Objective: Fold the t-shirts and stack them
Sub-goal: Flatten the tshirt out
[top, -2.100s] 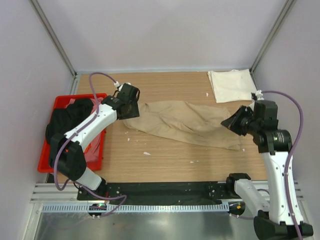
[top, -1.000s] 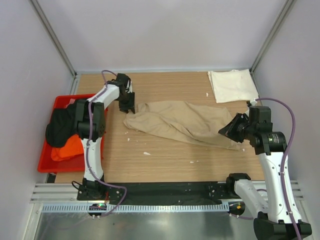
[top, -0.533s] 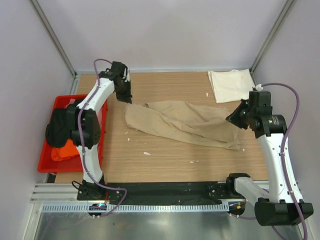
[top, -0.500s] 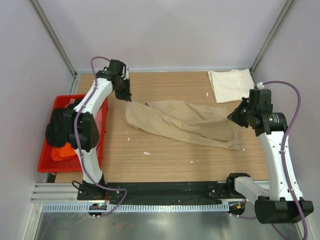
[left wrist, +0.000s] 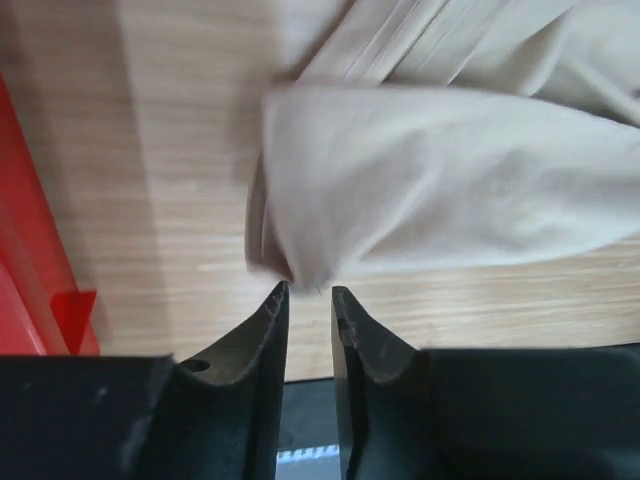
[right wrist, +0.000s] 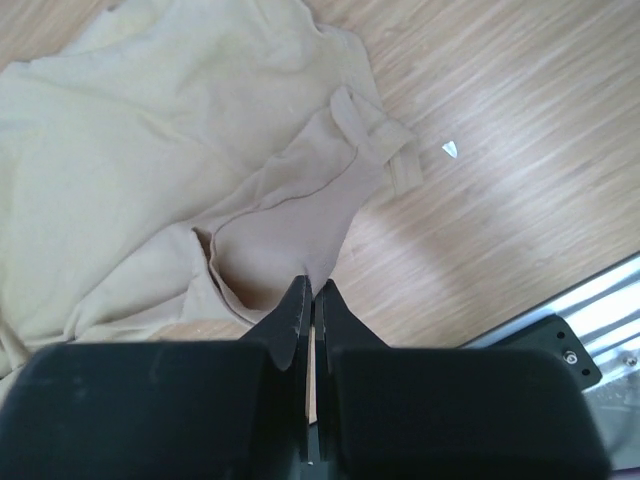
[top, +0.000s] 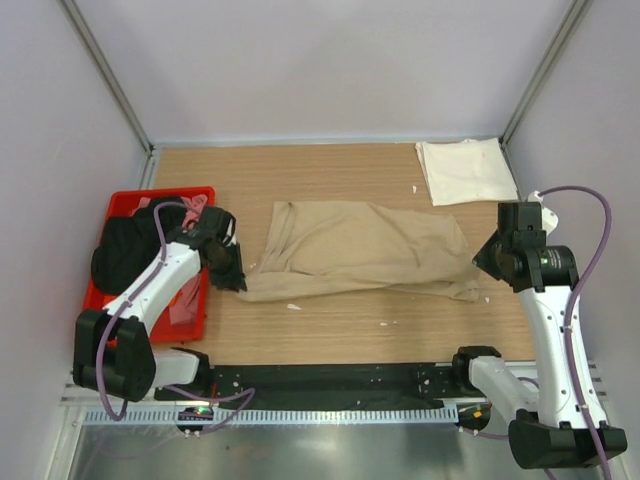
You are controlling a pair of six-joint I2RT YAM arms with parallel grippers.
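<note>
A tan t-shirt [top: 360, 250] lies spread across the middle of the wooden table. My left gripper [top: 235, 275] is at its near left corner. In the left wrist view the tan cloth [left wrist: 450, 180] ends right at the tips of my left gripper [left wrist: 310, 292], whose jaws stand a little apart with bare wood showing between them. My right gripper [top: 485, 262] is at the shirt's right edge. In the right wrist view my right gripper [right wrist: 312, 285] is shut on a flap of the tan shirt [right wrist: 130, 170]. A folded cream-white t-shirt [top: 465, 170] lies at the back right.
A red plastic bin [top: 100, 300] stands at the left edge, holding a black shirt [top: 120, 250] and a pink one [top: 195, 205]. Small white scraps [top: 293, 307] lie on the wood, one near the right gripper [right wrist: 450, 148]. The black base rail [top: 330, 380] runs along the near edge.
My left arm has swung from the back left to the near left, drawing the shirt's left part with it. The shirt now lies wider and flatter. The right gripper moved slightly nearer.
</note>
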